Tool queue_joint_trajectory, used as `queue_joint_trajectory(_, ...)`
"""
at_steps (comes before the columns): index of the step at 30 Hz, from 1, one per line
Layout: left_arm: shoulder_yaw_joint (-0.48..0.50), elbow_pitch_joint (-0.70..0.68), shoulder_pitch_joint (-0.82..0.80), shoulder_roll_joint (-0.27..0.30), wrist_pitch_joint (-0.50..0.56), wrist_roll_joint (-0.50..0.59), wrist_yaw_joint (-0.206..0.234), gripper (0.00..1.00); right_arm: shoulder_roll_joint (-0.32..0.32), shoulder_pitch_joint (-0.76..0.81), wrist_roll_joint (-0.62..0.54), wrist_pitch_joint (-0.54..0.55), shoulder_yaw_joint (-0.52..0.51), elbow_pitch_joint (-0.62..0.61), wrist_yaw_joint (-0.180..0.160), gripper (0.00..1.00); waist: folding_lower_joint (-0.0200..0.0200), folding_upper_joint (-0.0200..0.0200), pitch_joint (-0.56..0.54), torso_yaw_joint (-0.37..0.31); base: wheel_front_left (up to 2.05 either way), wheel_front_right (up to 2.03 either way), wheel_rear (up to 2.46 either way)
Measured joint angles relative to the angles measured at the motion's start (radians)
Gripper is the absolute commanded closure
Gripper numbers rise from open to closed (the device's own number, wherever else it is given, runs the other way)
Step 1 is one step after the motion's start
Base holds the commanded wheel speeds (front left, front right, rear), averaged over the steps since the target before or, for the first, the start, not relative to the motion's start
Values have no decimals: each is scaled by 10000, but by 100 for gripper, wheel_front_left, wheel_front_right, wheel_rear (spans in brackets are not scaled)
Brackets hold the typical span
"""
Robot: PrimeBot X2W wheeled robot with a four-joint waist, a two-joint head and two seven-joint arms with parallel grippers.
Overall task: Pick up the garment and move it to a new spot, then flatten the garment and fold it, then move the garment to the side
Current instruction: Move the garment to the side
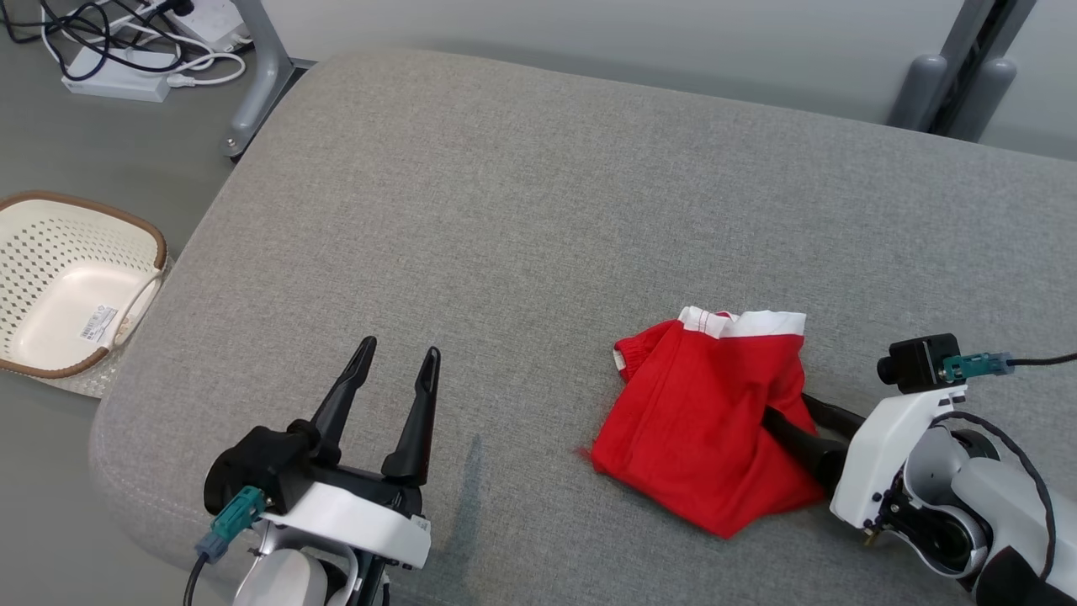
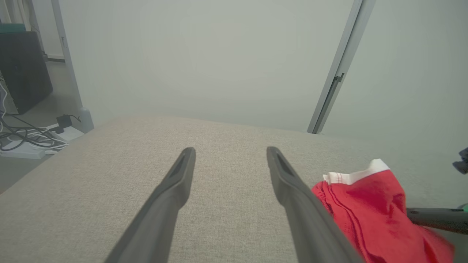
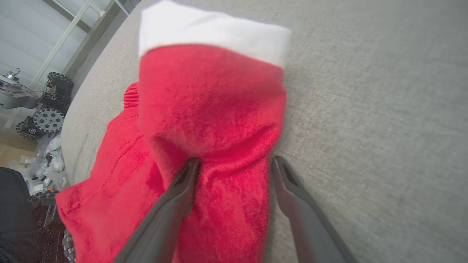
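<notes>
My right gripper (image 3: pixel 236 162) is standing wide around a fold of the red garment (image 1: pixel 698 421).
Cloth is hiding its fingertips in the head view; the garment is lying on the grey cushion (image 1: pixel 505 210); my left gripper (image 1: pixel 400 349) is hovering wide, apart.

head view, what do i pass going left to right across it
white basket → left end effector → red garment → right wrist camera
</notes>
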Motion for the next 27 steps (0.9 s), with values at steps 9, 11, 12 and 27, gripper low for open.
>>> queue_joint_trajectory(9,-67,-15,-94,2,0,2,-10,0,-63,-655,784,-29,1097,251,0,100,0,0,128,147,0,0,0)
queue_joint_trajectory(11,-67,-13,-104,0,0,2,-8,0,-104,-696,907,-174,1285,251,0,100,0,0,103,129,0,0,0)
queue_joint_trajectory(12,-65,-12,-104,0,0,2,-4,0,-136,-737,972,-222,1377,251,0,100,0,0,85,110,0,0,0)
queue_joint_trajectory(27,-6,-176,-120,4,0,-2,44,0,-690,-1300,1191,-1043,2470,477,2,100,0,0,-77,-682,0,0,0)
